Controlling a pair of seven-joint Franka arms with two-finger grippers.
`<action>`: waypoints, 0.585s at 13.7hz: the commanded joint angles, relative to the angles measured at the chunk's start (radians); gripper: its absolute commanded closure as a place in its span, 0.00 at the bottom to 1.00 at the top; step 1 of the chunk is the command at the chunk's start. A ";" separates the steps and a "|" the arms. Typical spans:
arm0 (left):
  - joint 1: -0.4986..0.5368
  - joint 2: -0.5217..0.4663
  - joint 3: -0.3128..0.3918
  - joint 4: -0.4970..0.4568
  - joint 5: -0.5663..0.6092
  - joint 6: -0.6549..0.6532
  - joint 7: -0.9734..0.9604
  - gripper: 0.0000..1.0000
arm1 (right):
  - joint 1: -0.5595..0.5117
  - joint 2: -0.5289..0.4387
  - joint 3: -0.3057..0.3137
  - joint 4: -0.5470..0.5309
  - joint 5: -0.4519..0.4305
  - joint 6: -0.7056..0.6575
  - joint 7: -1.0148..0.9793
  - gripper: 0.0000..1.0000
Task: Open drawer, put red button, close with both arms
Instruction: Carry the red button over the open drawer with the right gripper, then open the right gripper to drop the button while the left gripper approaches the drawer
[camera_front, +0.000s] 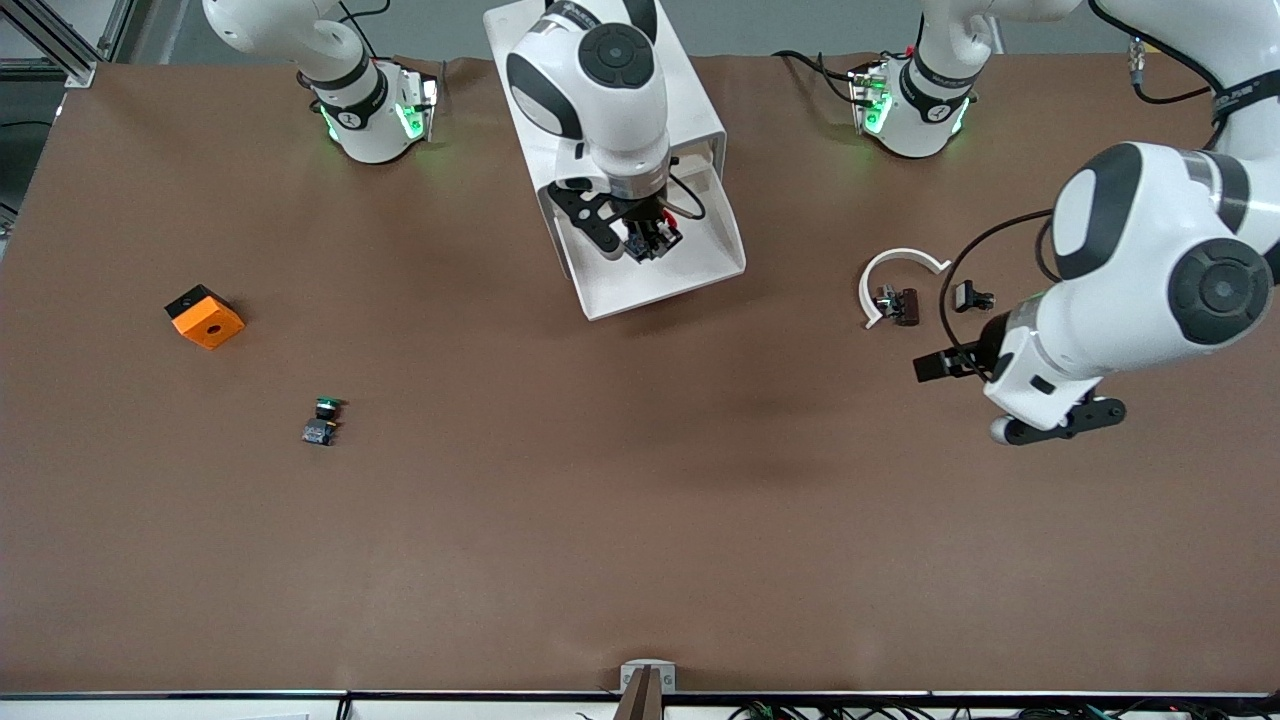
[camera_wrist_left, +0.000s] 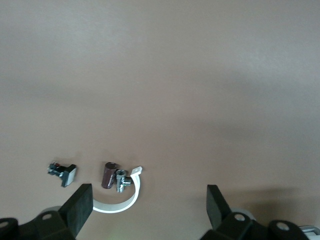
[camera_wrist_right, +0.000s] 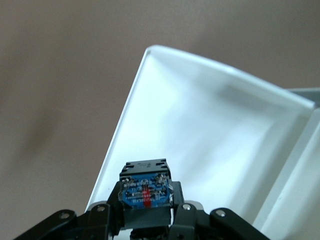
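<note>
The red button (camera_wrist_right: 145, 191) is gripped in the right pincer (camera_front: 648, 240) over the open drawer (camera_front: 690, 275), upper centre of the front view. Release is best made low and centred in the tray. The left pincer (camera_wrist_left: 150, 212) moves open over the bench (camera_front: 640, 520).

1. Right arm (camera_front: 590, 70) reaches from its base out over the table's middle, wrist pointing down.
2. Right gripper (camera_front: 648, 238) hangs well above the table, fingers (camera_wrist_right: 181, 217) closed on a small blue-based part; grip shows in the right wrist view.
3. Left arm (camera_front: 1150, 250) bends in from its base at its own end of the table, forearm angled toward the centre; moving.
4. Left gripper (camera_wrist_left: 150, 210) hovers above the table, fingers (camera_wrist_left: 80, 207) spread wide, nothing between them.
</note>
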 joint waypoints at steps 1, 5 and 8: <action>-0.003 -0.103 -0.040 -0.180 0.047 0.135 0.015 0.00 | 0.027 0.090 -0.013 0.094 -0.002 -0.008 0.035 1.00; -0.003 -0.125 -0.072 -0.276 0.061 0.256 -0.005 0.00 | 0.030 0.133 -0.013 0.122 -0.004 -0.006 0.032 1.00; -0.001 -0.128 -0.115 -0.332 0.060 0.353 -0.008 0.00 | 0.030 0.133 -0.013 0.122 -0.001 -0.009 0.029 1.00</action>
